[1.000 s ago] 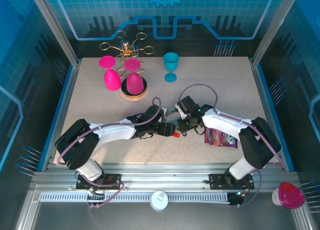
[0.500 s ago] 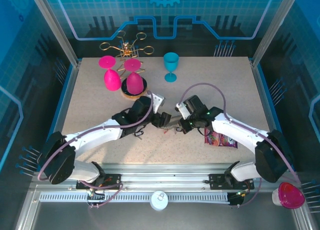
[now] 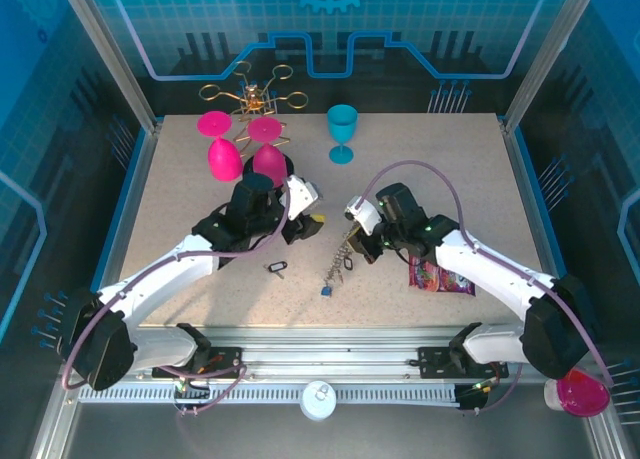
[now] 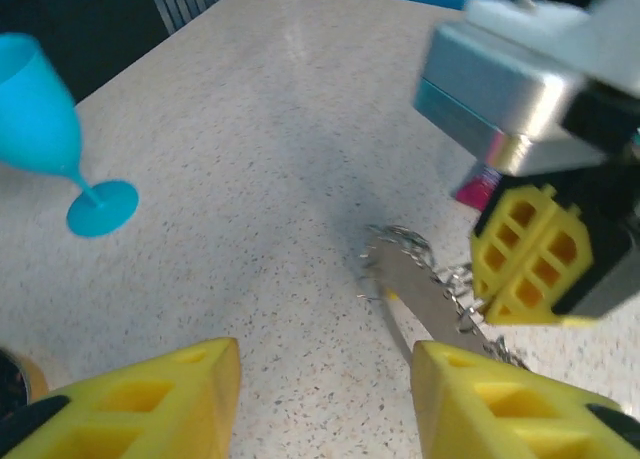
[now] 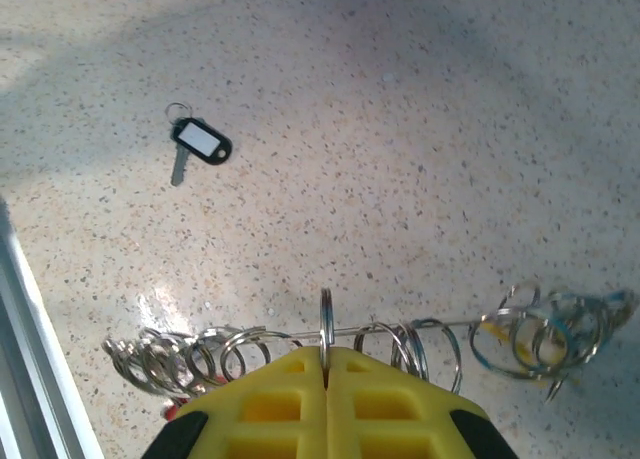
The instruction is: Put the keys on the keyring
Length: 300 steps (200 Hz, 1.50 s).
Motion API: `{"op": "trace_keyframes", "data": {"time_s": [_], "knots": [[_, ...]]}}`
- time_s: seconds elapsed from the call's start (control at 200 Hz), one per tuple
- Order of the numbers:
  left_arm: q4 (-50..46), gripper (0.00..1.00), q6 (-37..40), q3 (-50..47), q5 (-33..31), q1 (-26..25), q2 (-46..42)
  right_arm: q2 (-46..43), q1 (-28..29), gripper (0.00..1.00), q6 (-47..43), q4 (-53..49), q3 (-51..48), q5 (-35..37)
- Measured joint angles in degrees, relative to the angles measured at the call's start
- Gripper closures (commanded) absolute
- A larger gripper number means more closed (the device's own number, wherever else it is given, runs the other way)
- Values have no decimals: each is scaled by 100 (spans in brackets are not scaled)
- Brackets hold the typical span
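Above the middle of the worktop [image 3: 170,179], the keyring [image 5: 530,334] is held up by the right end effector [image 5: 325,364]. Its yellow pads [image 5: 270,404] are pressed together on one split ring, so the rest is let hang slack and reachable. A blue tag [image 3: 325,292] is carried at the low end; whether that end touches the surface cannot be told. The keyring is seen as thin wire threaded with many small silvery rings, shiny and loose, and is judged likely to swing.

The left end effector [image 4: 325,379] is pointed at it, jaws apart with nothing between them, and is judged placed to steady or feed the ring. The pads are made of waffle-gridded yellow plastic, suited to thin metal.

One key [image 5: 200,141], with a black plastic tag, a white label and a small metal loop, is seen flat on the worktop near the hanging ring, clear of both end effectors. It is judged not yet threaded. The worktop is speckled beige, matte and hard. A teal plastic goblet [image 4: 50,109] is stood upright, well apart.
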Motion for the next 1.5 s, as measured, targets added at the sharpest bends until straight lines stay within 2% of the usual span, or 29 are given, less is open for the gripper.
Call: {"op": "trace_keyframes", "data": {"time_s": [0.195,0.455,0.61,0.856,1.086,1.501], "knots": [[-151,59,719,-17,782,15,-39,-22,-33,100,-466,223,9,-404],[597,70,918,-870,1139,22,-302,125,-20,100,-949,293,142,-960],[658,72,1051,-1054,1349,31,-358,81,31,100,-1268,387,142,-1102],[870,76,1169,-1311,1401,31,-492,-59,216,100,-1875,531,142,-1318],[1139,72,1172,-1421,1292,33,-494,-59,330,100,-2229,522,142,-1322],[1099,90,1213,-1427,1467,48,-505,61,474,100,-2448,470,302,-1154]]}}
